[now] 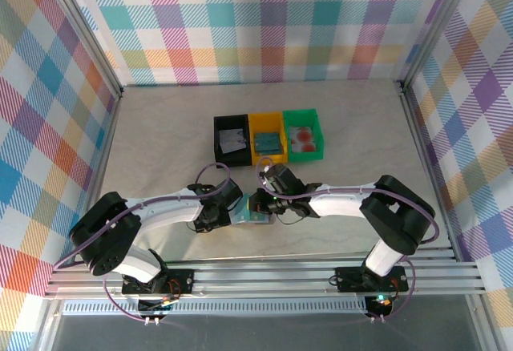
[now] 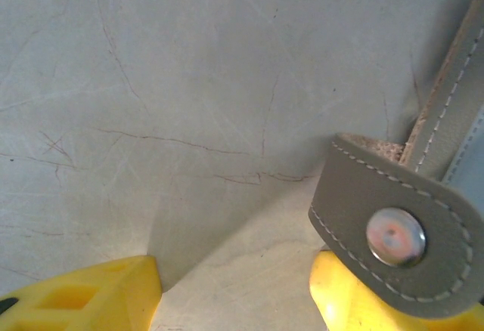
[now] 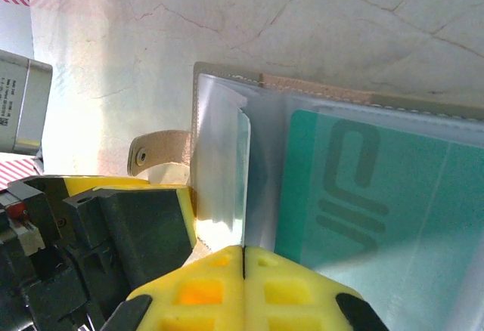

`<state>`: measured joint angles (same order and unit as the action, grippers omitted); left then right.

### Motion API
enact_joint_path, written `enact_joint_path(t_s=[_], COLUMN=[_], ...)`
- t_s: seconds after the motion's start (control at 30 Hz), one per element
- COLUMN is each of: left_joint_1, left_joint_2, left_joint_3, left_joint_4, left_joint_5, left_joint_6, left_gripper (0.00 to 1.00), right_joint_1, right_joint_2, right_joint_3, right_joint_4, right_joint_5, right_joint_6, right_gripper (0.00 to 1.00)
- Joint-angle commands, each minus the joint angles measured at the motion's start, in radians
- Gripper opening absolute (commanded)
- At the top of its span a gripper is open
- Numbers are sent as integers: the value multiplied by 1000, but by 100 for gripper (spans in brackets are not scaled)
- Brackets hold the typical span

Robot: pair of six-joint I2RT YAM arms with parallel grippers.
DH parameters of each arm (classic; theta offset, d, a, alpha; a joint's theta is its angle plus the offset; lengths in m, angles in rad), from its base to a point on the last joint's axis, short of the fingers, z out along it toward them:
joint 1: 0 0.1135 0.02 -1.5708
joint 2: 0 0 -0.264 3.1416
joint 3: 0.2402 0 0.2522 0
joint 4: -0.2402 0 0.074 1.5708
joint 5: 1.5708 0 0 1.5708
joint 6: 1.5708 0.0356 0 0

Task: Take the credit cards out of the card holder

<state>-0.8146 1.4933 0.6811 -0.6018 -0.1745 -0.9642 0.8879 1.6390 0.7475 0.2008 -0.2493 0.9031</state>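
Note:
The card holder (image 1: 255, 211) lies open on the table between my two grippers. A teal credit card (image 3: 363, 187) sits in its right-hand clear pocket. My right gripper (image 3: 243, 249) is shut on the edge of a thin clear pocket leaf (image 3: 243, 172), which stands upright from the holder. My left gripper (image 2: 234, 301) is open with bare table between its yellow fingers. Its right finger (image 2: 348, 301) lies partly under the holder's grey snap strap (image 2: 393, 233), at the holder's left edge. In the top view the left gripper (image 1: 227, 209) and right gripper (image 1: 271, 201) meet over the holder.
Three small trays stand in a row behind the holder: black (image 1: 218, 141), yellow (image 1: 267, 119) and green (image 1: 304, 115). Each holds a card: whitish-grey (image 1: 233, 139), teal (image 1: 267, 141), reddish (image 1: 303, 135). Checkered walls enclose the table.

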Motion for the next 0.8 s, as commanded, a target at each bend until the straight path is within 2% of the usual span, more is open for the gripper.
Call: enact_joint_path(t_s=[0.0,0.4,0.77], left_joint_1=[4,16,45], left_joint_2=[205,150,-74], left_joint_3=[-156,-148,-118], left_joint_4=[481,447,332], left_joint_5=[297,297,259], left_joint_6=[18,34,99], left_gripper=[59,59,60], right_joint_1=[-10,-46,-76], right_joint_2=[-30,-127,-273], right_joint_3=[-13,-77,-151], right_joint_4=[-11,-32,-57], right_joint_5=[-19,-13,-5], right_joint_6=[-23,-44,-58], right_gripper=[0,0,0])
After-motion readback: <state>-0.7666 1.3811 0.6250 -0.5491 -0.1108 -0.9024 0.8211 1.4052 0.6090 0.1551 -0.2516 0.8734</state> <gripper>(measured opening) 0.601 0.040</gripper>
